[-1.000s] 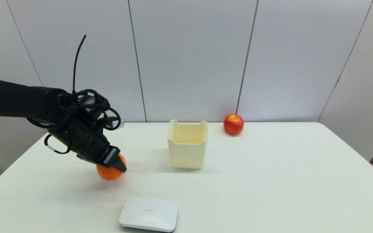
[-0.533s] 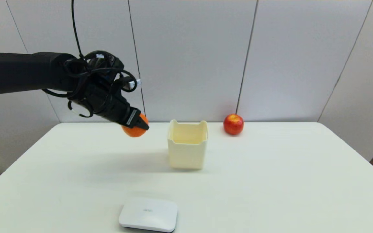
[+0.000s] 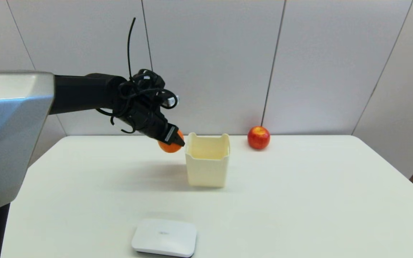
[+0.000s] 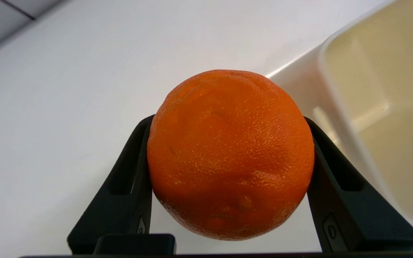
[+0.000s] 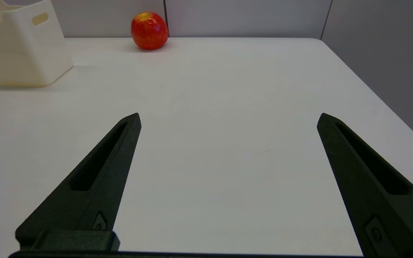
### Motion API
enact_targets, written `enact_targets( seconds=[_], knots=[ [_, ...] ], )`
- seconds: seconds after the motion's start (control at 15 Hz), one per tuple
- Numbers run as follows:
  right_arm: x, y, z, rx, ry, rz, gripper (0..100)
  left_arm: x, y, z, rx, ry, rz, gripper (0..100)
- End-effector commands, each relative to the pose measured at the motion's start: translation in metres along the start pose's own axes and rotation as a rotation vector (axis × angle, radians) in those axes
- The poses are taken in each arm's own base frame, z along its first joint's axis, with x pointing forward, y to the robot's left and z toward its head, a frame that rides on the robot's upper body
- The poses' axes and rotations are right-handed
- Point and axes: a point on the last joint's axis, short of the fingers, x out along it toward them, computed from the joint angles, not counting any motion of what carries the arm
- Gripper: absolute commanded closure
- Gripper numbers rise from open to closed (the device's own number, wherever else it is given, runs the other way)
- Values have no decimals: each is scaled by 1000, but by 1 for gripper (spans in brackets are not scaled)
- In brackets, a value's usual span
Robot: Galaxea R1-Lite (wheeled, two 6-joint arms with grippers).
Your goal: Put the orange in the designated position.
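My left gripper is shut on the orange, a round fruit with dimpled skin, and holds it in the air just left of the cream box, level with the box's rim. In the left wrist view the orange fills the space between both black fingers, with the cream box's open top beside it. My right gripper is open over bare table at the right side, out of the head view.
A red-and-yellow apple stands at the back of the white table, right of the box. A flat white device lies near the front edge. A grey wall runs behind the table.
My left arm has carried the orange up off the table and to the right, from the left half of the table to just beside the cream box.
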Motion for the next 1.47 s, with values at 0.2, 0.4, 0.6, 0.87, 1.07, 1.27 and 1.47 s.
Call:
enact_targets(
  seconds=[0.2, 0.4, 0.6, 0.87, 1.07, 1.27, 1.47],
  knots=[
    [0, 0, 0, 0, 3, 0, 0, 25, 2, -27, -27, 160, 48, 100],
    [0, 0, 0, 0, 3, 0, 0, 27, 1, -34, -41, 218, 37, 100],
    [0, 0, 0, 0, 3, 1, 0, 30, 1, -35, -73, 224, 36, 100],
    [0, 0, 0, 0, 3, 1, 0, 30, 0, -36, -85, 233, 34, 0],
    [0, 0, 0, 0, 3, 0, 0, 24, 1, -32, -84, 207, 39, 0],
    [0, 0, 0, 0, 3, 0, 0, -10, 2, -7, -71, 70, 65, 0],
    [0, 0, 0, 0, 3, 0, 0, -62, 10, 15, -61, -105, 121, 0]
  ],
)
